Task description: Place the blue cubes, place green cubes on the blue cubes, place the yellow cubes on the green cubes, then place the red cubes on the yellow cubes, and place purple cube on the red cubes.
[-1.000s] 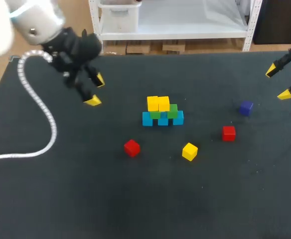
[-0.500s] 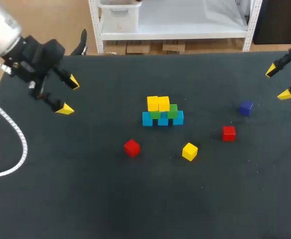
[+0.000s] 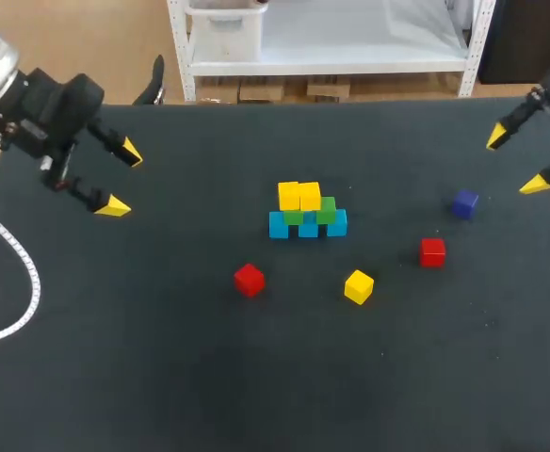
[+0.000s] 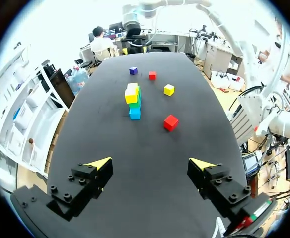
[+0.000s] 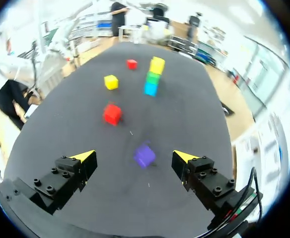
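Note:
In the table's middle stands a stack: a row of blue cubes (image 3: 307,226), green cubes (image 3: 324,210) on them, and two yellow cubes (image 3: 299,196) on top. A loose yellow cube (image 3: 358,286), two red cubes (image 3: 249,280) (image 3: 432,251) and a purple cube (image 3: 464,203) lie around it. My left gripper (image 3: 122,177) hangs open and empty at the far left, well away from the stack (image 4: 133,99). At the far right my right gripper (image 3: 515,160) is open and empty, with the purple cube (image 5: 145,155) just ahead of it.
A white cable (image 3: 25,273) loops over the black table (image 3: 162,377) at the left edge. The part of the table nearest the front edge holds no objects.
My left arm has moved a little further left, its fingers now wider apart. The right gripper has shifted slightly left. The cubes have not moved.

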Controlling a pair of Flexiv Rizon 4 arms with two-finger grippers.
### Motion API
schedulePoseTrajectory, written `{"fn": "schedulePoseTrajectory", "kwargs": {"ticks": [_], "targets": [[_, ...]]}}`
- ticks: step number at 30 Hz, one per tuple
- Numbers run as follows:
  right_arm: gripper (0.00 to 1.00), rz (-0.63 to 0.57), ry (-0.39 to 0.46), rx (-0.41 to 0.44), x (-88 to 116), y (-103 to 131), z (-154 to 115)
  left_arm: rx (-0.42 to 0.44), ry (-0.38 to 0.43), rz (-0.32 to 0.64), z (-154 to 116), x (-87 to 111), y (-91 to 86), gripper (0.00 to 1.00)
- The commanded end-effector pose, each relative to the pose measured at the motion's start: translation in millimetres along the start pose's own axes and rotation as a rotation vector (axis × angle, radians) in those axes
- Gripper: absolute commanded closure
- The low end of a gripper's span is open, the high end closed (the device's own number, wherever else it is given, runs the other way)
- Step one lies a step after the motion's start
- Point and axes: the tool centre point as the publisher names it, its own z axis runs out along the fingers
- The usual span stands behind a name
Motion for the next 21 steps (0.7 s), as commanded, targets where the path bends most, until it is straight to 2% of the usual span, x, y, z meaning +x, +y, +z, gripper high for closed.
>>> {"fn": "schedulePoseTrajectory", "kwargs": {"ticks": [1, 9, 16, 21], "targets": [[0.0, -0.14, 0.061, -0.05, -32.5, 23.1, 13.5, -0.002, -0.003, 0.003, -0.4, 0.8, -0.8, 0.0], [0.0, -0.394, 0.116, -0.161, -72.8, 60.5, 64.0, -0.002, -0.003, 0.003, -0.4, 0.8, -0.8, 0.0], [0.0, -0.446, 0.12, -0.166, -90.3, 66.7, 103.2, -0.002, -0.003, 0.003, -0.4, 0.8, -0.8, 0.0], [0.0, -0.504, 0.131, -0.203, -103.8, 67.9, 127.2, -0.002, -0.003, 0.003, -0.4, 0.8, -0.8, 0.0]]}}
